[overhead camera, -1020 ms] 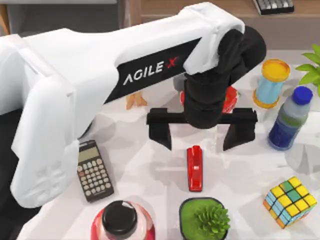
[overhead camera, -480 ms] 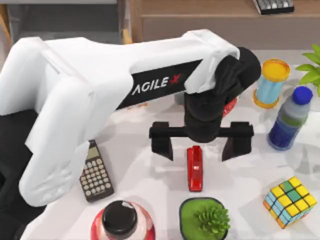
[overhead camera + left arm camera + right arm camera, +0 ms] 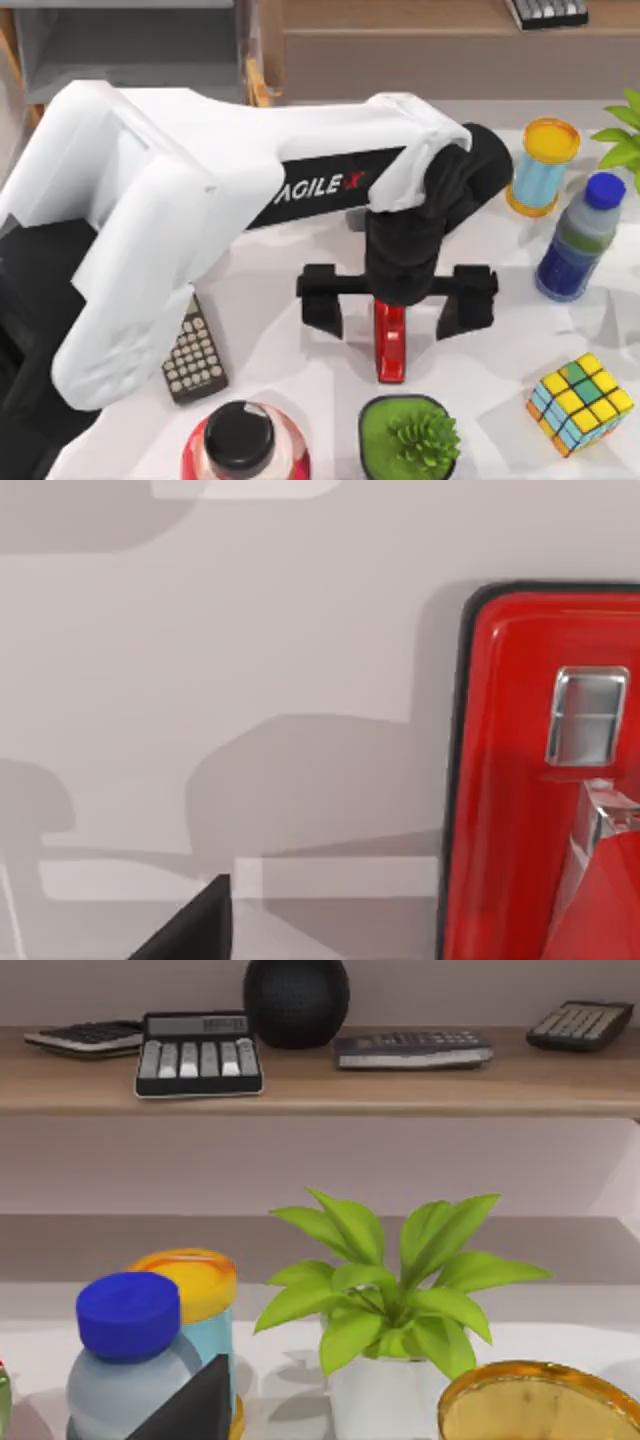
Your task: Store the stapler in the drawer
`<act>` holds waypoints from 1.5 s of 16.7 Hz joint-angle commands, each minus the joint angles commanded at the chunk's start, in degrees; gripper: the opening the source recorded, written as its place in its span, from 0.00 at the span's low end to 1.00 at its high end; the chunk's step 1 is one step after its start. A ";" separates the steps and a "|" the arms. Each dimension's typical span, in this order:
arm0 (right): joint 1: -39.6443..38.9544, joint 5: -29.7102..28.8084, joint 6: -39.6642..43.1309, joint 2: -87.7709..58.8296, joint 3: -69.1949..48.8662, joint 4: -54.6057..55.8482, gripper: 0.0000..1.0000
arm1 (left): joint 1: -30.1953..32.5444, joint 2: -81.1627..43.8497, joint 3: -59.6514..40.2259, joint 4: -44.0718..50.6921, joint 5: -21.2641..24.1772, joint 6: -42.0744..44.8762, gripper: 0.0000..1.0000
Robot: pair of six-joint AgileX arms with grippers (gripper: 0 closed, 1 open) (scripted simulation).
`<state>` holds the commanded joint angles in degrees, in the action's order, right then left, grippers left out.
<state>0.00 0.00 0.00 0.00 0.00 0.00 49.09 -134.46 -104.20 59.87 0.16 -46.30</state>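
Left end effector (image 3: 390, 308), fingers spread, straddles the far end of the stapler (image 3: 390, 345) lying on the desk (image 3: 290, 375). A centred, level closure across its narrow sides is advisable. Calculator (image 3: 192, 358) and plant pot (image 3: 408, 435) stand near; the drawer (image 3: 130, 45) lies well beyond.

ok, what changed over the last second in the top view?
The left end effector came down toward the near edge, and its open fingers now straddle the stapler without gripping it. The stapler, calculator and Rubik's cube stayed put.
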 joint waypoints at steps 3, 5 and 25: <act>0.00 0.00 0.00 0.00 0.00 0.00 1.00 | 0.00 0.00 0.00 0.00 0.00 0.00 0.70; 0.00 0.00 0.00 0.00 0.00 0.00 1.00 | 0.00 0.00 0.00 0.00 0.00 0.00 0.55; 0.00 0.00 0.00 0.00 0.00 0.00 1.00 | -0.03 0.81 -1.99 2.71 -0.01 0.00 0.00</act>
<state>0.00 0.00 0.00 0.00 0.00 0.00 49.06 -133.65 -106.19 62.58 0.15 -46.30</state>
